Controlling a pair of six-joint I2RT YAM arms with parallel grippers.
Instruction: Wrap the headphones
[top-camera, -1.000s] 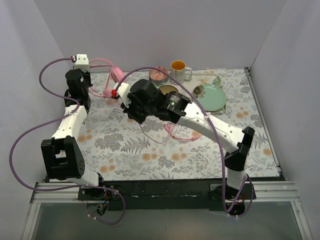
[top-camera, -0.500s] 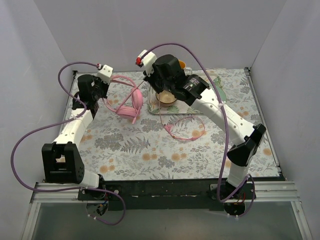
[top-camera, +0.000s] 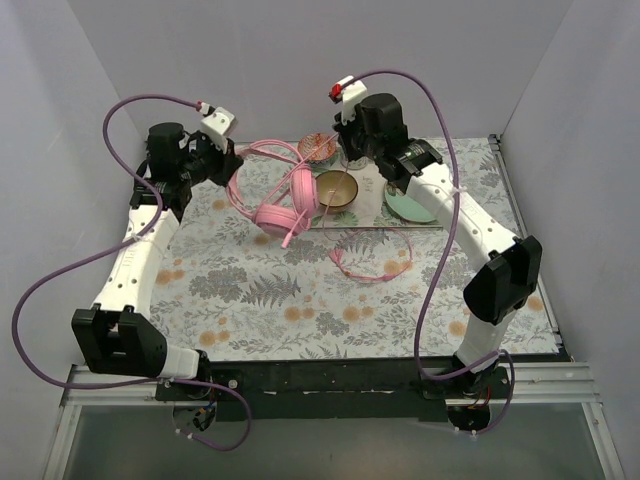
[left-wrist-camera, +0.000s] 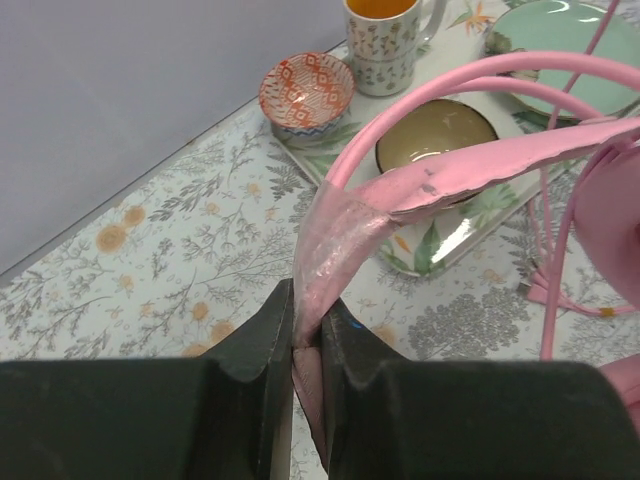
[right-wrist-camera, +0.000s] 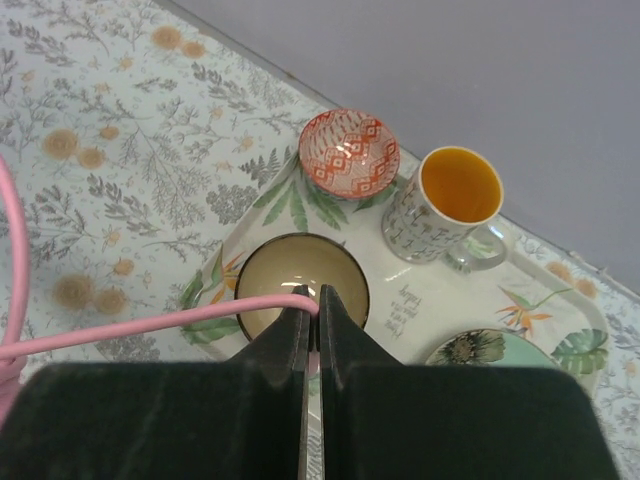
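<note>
The pink headphones (top-camera: 285, 205) hang over the table's back middle, earcups low beside the tray. My left gripper (top-camera: 228, 162) is shut on the arched headband (left-wrist-camera: 450, 170); the band runs out from between its jaws in the left wrist view. My right gripper (top-camera: 352, 158) is raised over the tray and shut on the thin pink cable (right-wrist-camera: 150, 328), which leaves the jaws to the left. A loose loop of cable (top-camera: 370, 262) lies on the cloth in front of the tray. The boom mic cannot be made out.
A tray (top-camera: 372, 228) at the back holds a brown bowl (top-camera: 336, 188), a red patterned bowl (top-camera: 318, 148) and a green plate (top-camera: 410, 207). A mug with an orange inside (right-wrist-camera: 450, 205) stands on it too. Grey walls close in the sides and back.
My left gripper has carried the headphones from the back left corner rightward toward the tray. My right gripper has lifted and moved back and right over the tray, with the cable.
</note>
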